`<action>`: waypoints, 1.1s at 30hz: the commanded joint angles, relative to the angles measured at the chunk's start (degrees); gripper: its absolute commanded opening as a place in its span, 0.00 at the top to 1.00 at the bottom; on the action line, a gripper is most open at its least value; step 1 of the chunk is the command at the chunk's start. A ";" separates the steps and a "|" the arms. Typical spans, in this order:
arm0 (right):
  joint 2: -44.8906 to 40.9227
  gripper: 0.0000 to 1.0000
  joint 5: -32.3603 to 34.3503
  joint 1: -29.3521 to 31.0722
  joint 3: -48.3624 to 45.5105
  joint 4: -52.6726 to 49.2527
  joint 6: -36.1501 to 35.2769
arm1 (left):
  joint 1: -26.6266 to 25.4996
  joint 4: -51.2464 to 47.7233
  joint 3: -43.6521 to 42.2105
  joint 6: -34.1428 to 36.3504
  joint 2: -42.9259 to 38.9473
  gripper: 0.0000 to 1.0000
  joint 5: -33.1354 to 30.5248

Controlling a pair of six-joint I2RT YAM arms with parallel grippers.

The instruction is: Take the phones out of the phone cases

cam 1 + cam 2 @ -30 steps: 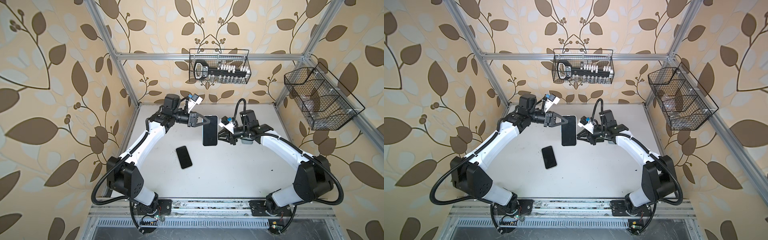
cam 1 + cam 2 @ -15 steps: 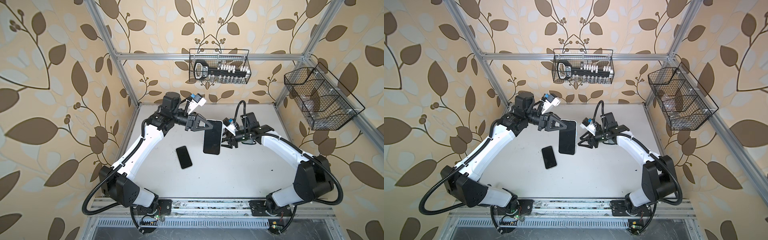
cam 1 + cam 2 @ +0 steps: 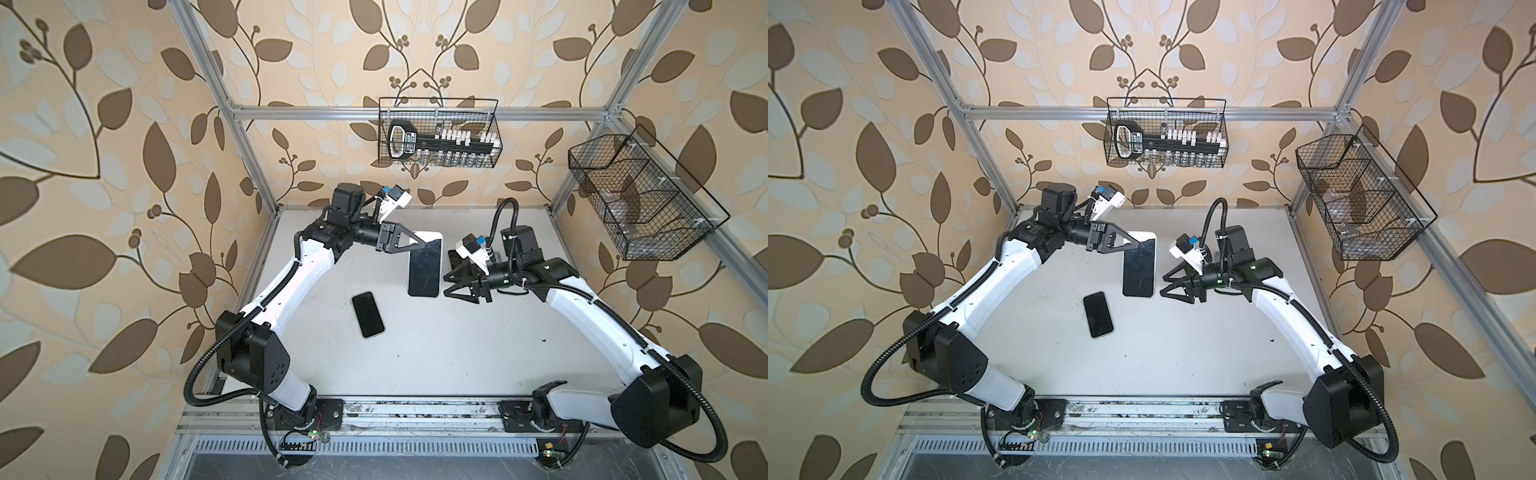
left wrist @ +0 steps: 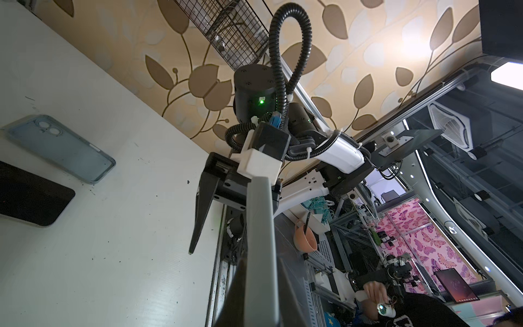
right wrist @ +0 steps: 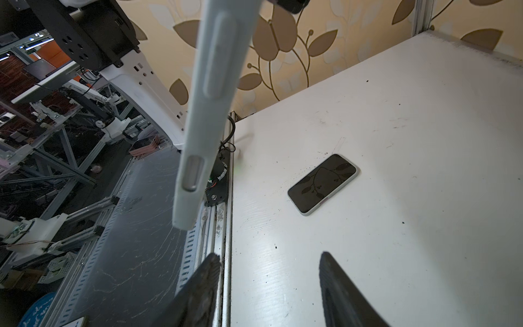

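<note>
Two tools in play. Left tool clamped on far end of cased phone, lifted clear of bench, dark face up. Right tool parted, empty, just beside its long edge. Second phone flat on bench. Next, by judgement: hook right tool on case lip at a corner, peel away from left clamp; no pressing on glass.

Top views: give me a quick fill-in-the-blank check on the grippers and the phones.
1. The left gripper is shut on the lifted phone; the right gripper beside it is ___.
2. A second phone lies on the table, screen facing ___.
3. In the left wrist view, the translucent case on the table is ___.

Missing words: open; up; empty
</note>
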 commanded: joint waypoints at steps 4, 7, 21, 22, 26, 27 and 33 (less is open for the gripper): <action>2.69 0.45 -2.05 2.12 6.33 -8.42 -5.44 | 0.25 1.68 2.61 0.21 -0.75 1.00 2.42; 3.88 0.46 -1.96 2.67 8.34 -9.82 -6.39 | 0.25 1.66 2.61 0.25 -0.35 1.00 2.25; 5.49 0.43 -4.29 3.36 10.08 -14.83 -10.73 | 0.43 -0.38 3.40 1.63 0.68 1.00 1.12; 5.47 0.44 -4.04 3.38 10.14 -14.82 -10.68 | 0.43 -0.44 3.39 1.72 0.66 1.00 1.14; 5.81 0.48 -4.75 3.46 10.54 -14.73 -10.55 | 0.43 -0.64 3.41 1.74 0.65 1.00 1.00; 6.14 0.49 -4.76 3.47 10.70 -14.74 -10.55 | 0.43 -0.66 3.41 1.78 0.61 1.00 1.02; 7.09 0.50 -5.33 3.81 11.04 -13.86 -9.85 | 0.43 -0.79 3.27 1.76 0.49 1.00 0.58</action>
